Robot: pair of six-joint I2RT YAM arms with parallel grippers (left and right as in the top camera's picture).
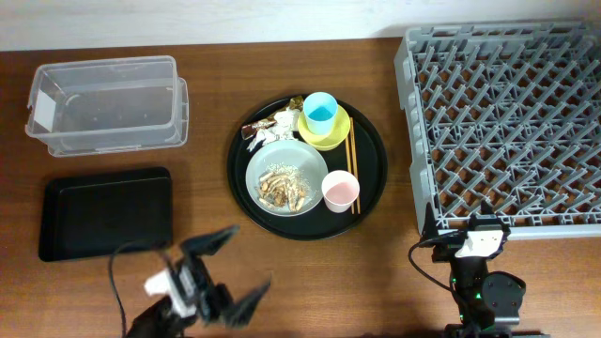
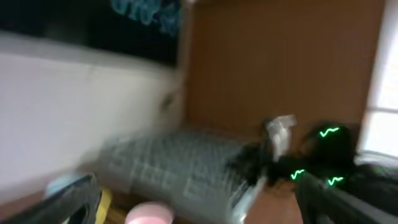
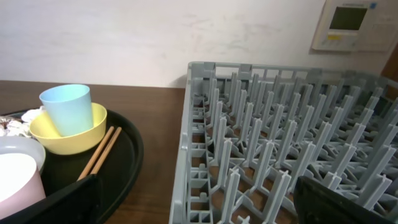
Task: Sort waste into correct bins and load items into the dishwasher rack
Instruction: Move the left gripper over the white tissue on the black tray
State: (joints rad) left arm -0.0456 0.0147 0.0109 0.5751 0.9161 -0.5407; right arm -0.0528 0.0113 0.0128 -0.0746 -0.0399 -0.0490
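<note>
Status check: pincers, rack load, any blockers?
Left pincer open, empty, over bare table. Right pincer open, empty, at rack front edge. Nothing loaded: blue cup, bowl, pink cup, plate with scraps on round black tray. Chopsticks beside pink cup.

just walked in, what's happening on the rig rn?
Nothing is in hand yet. The left gripper hangs open near the table's front edge, beside the flat black tray. The right gripper is open at the near corner of the rack. The plate of food scraps, the blue cup in the yellow bowl, the pink cup, chopsticks and wrappers all sit on the round tray. The clear tub and rack look empty.
</note>
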